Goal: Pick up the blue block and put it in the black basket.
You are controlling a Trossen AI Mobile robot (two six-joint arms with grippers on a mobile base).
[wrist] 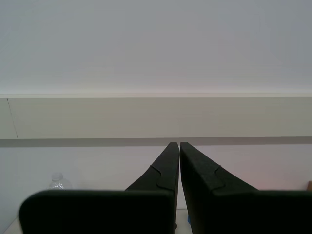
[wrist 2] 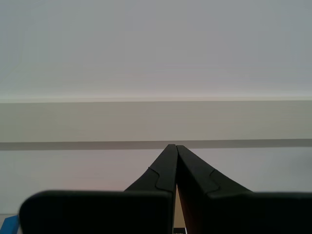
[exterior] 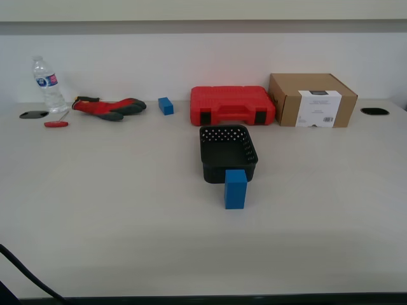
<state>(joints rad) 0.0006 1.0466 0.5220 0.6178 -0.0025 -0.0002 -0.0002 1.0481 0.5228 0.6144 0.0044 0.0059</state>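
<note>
My first pincer (wrist: 178, 144) is sitting clenched, its two black fingers meeting at the tips with only a hairline slit between them, gripping nothing and pointing at a pale wall. My second pincer (wrist 2: 173, 146) is likewise clenched and empty, fingertips touching, facing the same wall. Neither pincer is showing in the exterior view, so both are hanging clear of the tabletop (exterior: 114, 210).

The tabletop is lying wide and bare across the lower half of the exterior view, giving open room on both sides of the blue block (exterior: 235, 189). Only a dark cable is crossing the lower left corner of that view.

The blue block is standing upright near the centre of the exterior view, bright and plain, taller than wide, just in front of the black basket (exterior: 227, 152) and seemingly touching its near wall. The basket is sitting open-topped, with dotted holes showing along its sides. Behind it, near the wall, a red case (exterior: 232, 105) is resting beside a cardboard box (exterior: 311, 100).
</note>
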